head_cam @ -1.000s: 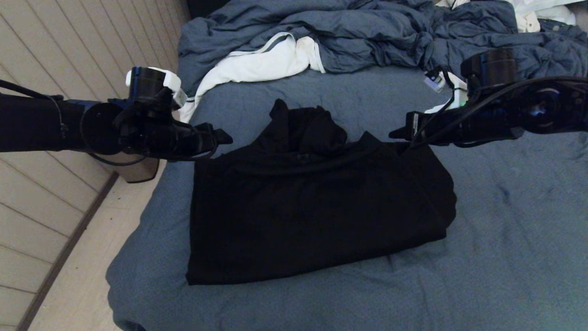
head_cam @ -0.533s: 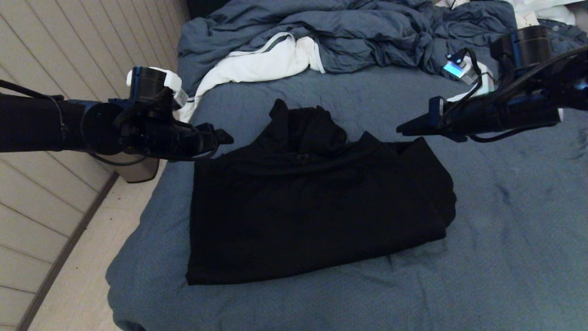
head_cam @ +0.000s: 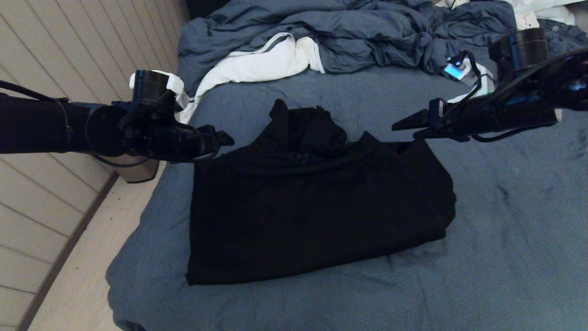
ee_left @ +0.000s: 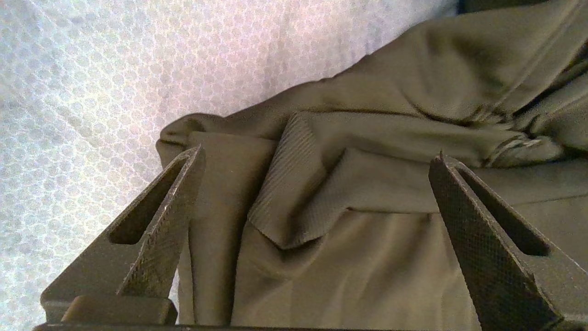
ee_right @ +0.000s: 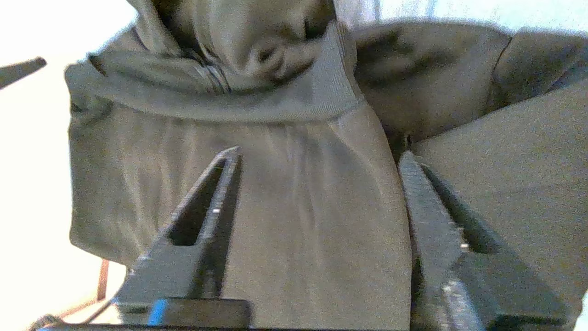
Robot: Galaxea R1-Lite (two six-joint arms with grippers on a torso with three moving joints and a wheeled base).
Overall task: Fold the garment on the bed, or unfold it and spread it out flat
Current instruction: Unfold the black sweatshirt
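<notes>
The black hooded garment point(head_cam: 312, 207) lies folded into a rough rectangle in the middle of the bed point(head_cam: 505, 257), its hood bunched at the far edge. My left gripper point(head_cam: 226, 138) hovers open just above the garment's far left corner. In the left wrist view the left gripper point(ee_left: 319, 155) spans a ribbed cuff point(ee_left: 285, 184) without touching it. My right gripper point(head_cam: 405, 130) hangs open a little above the far right corner. The right wrist view has the right gripper point(ee_right: 320, 154) over flat garment point(ee_right: 298, 220), with nothing between the fingers.
A crumpled blue-grey duvet point(head_cam: 358, 32) and a white cloth point(head_cam: 262, 64) fill the far end of the bed. The bed's left edge drops to a wooden floor point(head_cam: 69, 276), where a bin point(head_cam: 138, 168) stands under my left arm.
My right gripper has risen off the garment's far right corner, drawn back to the right and opened. My left arm has barely shifted. The garment lies as before.
</notes>
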